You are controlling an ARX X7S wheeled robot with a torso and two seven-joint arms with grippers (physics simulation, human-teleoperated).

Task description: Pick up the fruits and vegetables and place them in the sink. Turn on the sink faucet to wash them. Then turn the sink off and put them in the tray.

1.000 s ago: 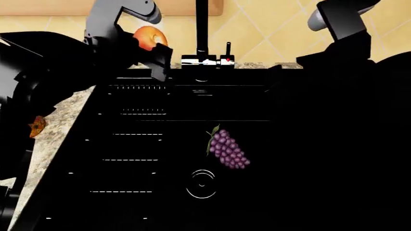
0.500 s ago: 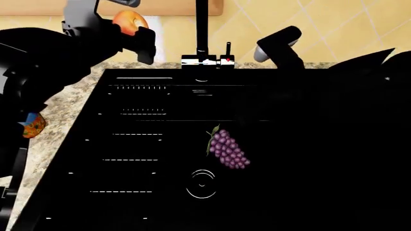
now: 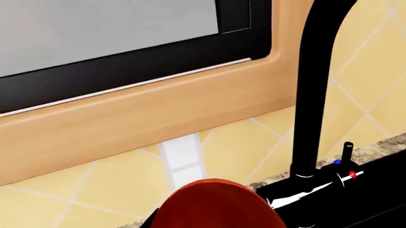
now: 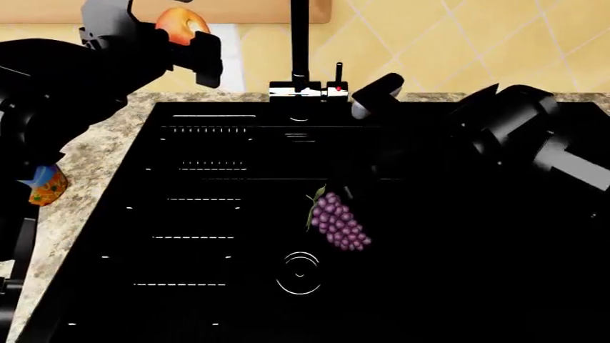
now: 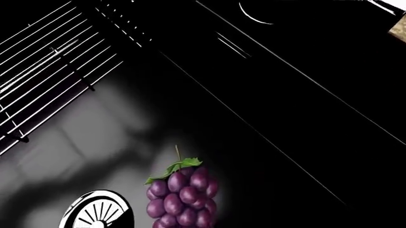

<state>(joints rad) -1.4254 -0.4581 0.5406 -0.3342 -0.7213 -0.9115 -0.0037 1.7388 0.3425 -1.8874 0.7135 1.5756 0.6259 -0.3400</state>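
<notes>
The sink [image 4: 238, 214] fills most of the head view, a glossy black basin with ridged drainer lines on its left half and a round drain [image 4: 299, 273] near the middle. The grapes [image 4: 338, 221] lie on the basin floor just beyond the drain, apart from it; they are the only produce in the sink. The bunch's long axis runs on a slant, with the green leaf and stem end toward the faucet [image 4: 299, 50] and the tapered tip toward the near right. The left gripper [image 4: 181, 39] is raised at the far left corner, over the counter [image 4: 91, 164] beside the sink's edge and left of the faucet, and it is clamped on the fruit [image 4: 181, 25], whose orange-red top shows between the dark fingers; in the left wrist view the fruit [image 3: 219, 206] sits low in front of the tiled wall and window sill. The right arm [image 4: 505, 128] reaches in from the right, over the basin, its forearm angled down toward the grapes. The right gripper itself is lost against the black sink, so whether its fingers are apart or together cannot be told.
</notes>
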